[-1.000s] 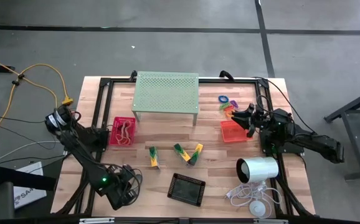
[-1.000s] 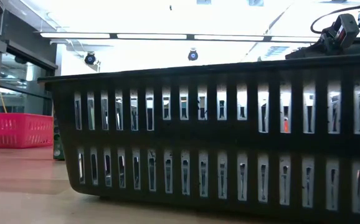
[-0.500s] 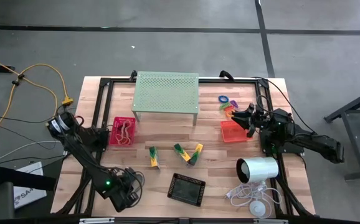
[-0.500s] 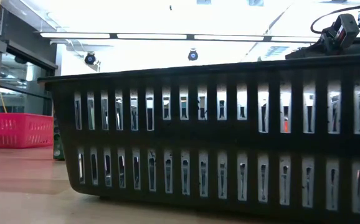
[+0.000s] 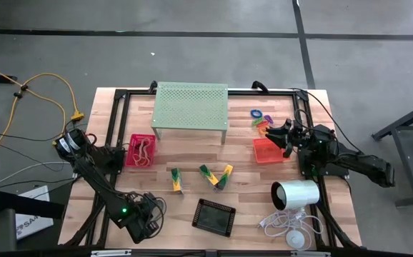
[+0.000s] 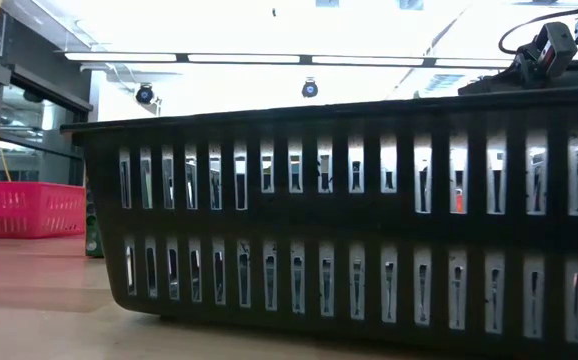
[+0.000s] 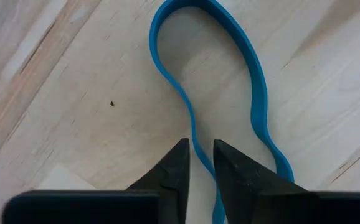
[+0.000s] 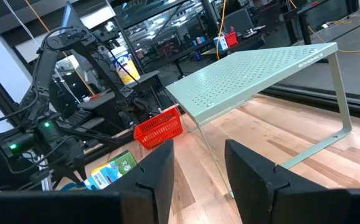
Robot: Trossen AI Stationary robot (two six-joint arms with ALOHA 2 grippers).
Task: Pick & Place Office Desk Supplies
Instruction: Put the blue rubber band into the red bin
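1. Against one second before: left arm swung slightly inward along the table's front-left edge. Right arm, trays and clips unmoved.
2. Raised lettering on the pale green stand's right edge, too small to read for certain.
3. Left gripper low over bare wood near the front-left corner. Fingertips only narrowly apart, straddling one strand of a blue rubber-band loop lying flat on the table. Strand inside the gap; not possible to tell whether pinched.
4. Right gripper poised beside the orange tray at the right of the table. Fingers clearly apart, nothing between them, pointing toward the stand.
5. Pink-red tray, with loops inside, left of centre. Black tray at the front. Yellow-and-green clips between the trays. Small rings behind the orange tray.
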